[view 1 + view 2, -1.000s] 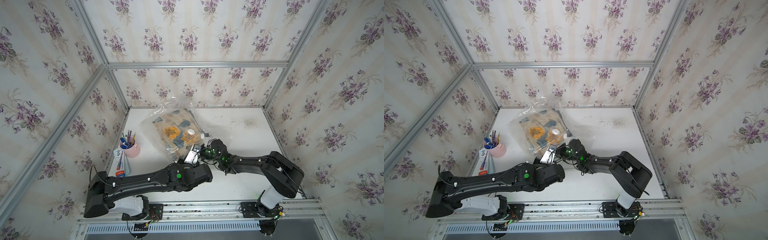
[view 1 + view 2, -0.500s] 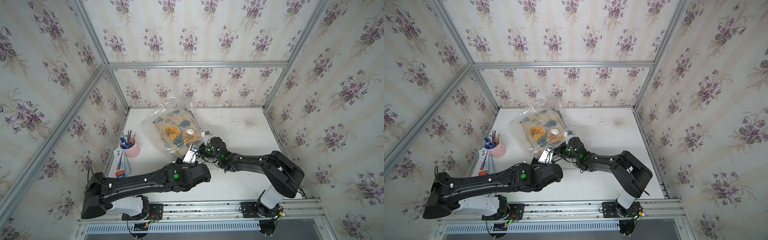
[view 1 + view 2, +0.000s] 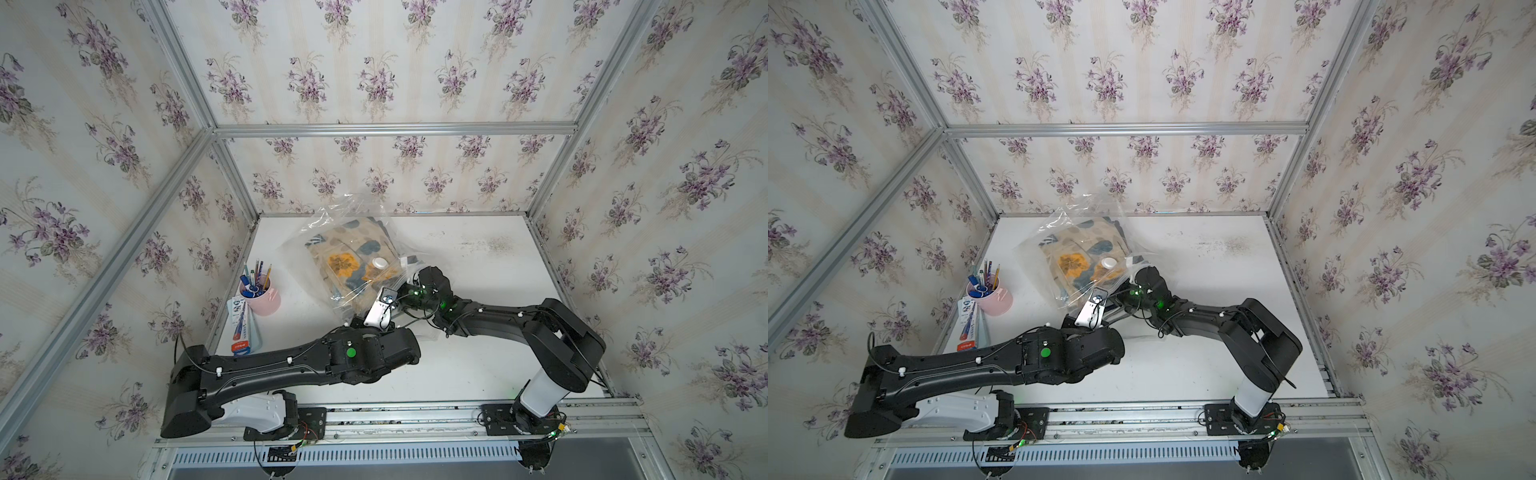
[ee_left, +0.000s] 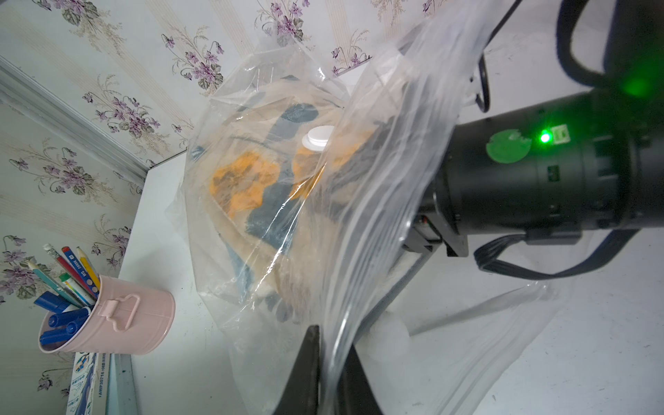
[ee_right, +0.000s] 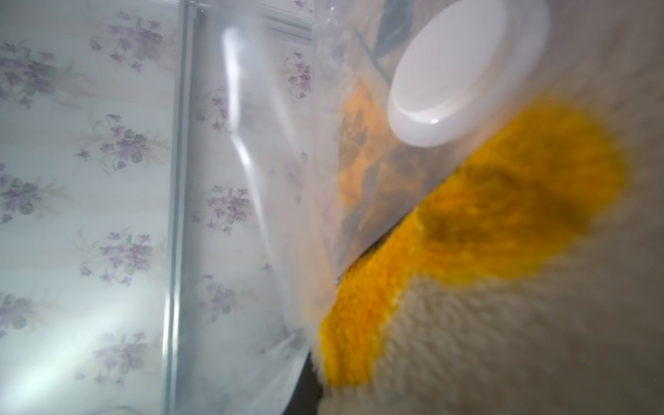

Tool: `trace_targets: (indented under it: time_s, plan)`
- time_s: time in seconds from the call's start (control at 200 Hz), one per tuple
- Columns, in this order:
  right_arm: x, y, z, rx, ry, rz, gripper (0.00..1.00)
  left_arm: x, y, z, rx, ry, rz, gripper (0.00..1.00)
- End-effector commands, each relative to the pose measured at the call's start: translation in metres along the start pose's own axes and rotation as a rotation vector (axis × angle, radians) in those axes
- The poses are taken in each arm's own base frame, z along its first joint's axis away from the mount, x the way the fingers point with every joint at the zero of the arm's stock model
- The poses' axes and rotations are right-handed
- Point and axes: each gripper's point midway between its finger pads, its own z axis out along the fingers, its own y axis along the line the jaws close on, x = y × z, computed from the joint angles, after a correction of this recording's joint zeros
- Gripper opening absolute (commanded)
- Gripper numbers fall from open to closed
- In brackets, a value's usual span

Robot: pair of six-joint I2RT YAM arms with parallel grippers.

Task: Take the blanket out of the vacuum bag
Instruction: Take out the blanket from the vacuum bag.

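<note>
The vacuum bag (image 3: 328, 232) (image 3: 1054, 235) is clear crinkly plastic and lies at the back left of the table, white valve cap (image 3: 379, 262) (image 4: 318, 138) (image 5: 463, 72) on top. Inside lies the folded blanket (image 3: 353, 257) (image 3: 1084, 259) (image 4: 248, 179), beige with orange and blue-grey flowers. My left gripper (image 4: 332, 336) is shut on the bag's near edge, the plastic running up between its two dark fingers. My right gripper (image 5: 323, 393) reaches in through the bag's mouth. Its one visible finger (image 5: 307, 391) presses against the blanket's fuzzy orange fold (image 5: 359, 323); the other finger is hidden.
A pink cup (image 3: 264, 299) (image 3: 994, 301) (image 4: 118, 319) of pens and pencils stands at the table's left edge, with a flat box (image 3: 241, 328) next to it. Flowered walls close in on three sides. White table (image 3: 478, 257) shows to the right of the bag.
My right wrist has pushed slightly farther into the bag's mouth. The left arm has shifted a little while still pinching the bag's edge.
</note>
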Motion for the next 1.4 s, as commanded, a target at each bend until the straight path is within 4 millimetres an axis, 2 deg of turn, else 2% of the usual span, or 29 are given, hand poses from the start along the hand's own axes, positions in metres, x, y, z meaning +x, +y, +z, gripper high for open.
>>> trace_targets:
  time_s: [0.0,0.115,0.27,0.36,0.49,0.584,0.659,0.804,0.959,1.089,1.164,1.264,1.399]
  plan:
    - [0.000,0.025,0.000,-0.055,0.020,-0.056,0.11,0.000,0.008,-0.001,-0.023,-0.009,0.001,0.12]
    - [-0.002,0.021,0.004,-0.037,0.018,-0.054,0.14,-0.002,0.010,-0.003,-0.026,-0.014,0.001,0.12]
    - [0.000,0.005,0.009,-0.004,0.035,-0.033,0.24,-0.002,0.010,-0.003,-0.023,-0.012,0.002,0.12]
    - [0.002,-0.002,0.009,0.004,0.037,-0.027,0.23,-0.001,0.011,-0.003,-0.025,-0.010,0.002,0.12]
    - [0.002,-0.001,0.009,0.002,0.040,-0.031,0.22,-0.001,0.010,-0.002,-0.023,-0.010,0.004,0.12]
    - [0.000,0.000,0.011,0.008,0.041,-0.037,0.31,-0.001,0.010,-0.002,-0.025,-0.011,0.005,0.12]
    - [-0.002,-0.001,0.012,0.011,0.037,-0.038,0.32,-0.001,0.009,-0.002,-0.025,-0.010,0.006,0.12]
    - [-0.005,0.012,0.016,-0.019,0.047,-0.054,0.11,0.001,0.010,-0.002,-0.025,-0.007,0.008,0.12]
    - [-0.010,0.038,0.016,-0.061,0.049,-0.090,0.02,0.001,0.012,-0.003,-0.025,-0.008,0.002,0.12]
    - [-0.011,0.044,0.015,-0.076,0.049,-0.094,0.01,0.000,0.013,-0.004,-0.018,-0.019,-0.010,0.12]
    - [-0.010,0.035,0.015,-0.058,0.046,-0.086,0.02,-0.001,0.014,-0.004,-0.014,-0.024,-0.013,0.12]
    - [-0.004,0.015,0.015,-0.026,0.055,-0.054,0.08,-0.001,0.013,-0.004,-0.013,-0.026,-0.009,0.12]
    - [0.006,-0.013,0.012,0.004,0.073,-0.002,0.23,-0.002,0.012,-0.004,-0.012,-0.024,-0.007,0.12]
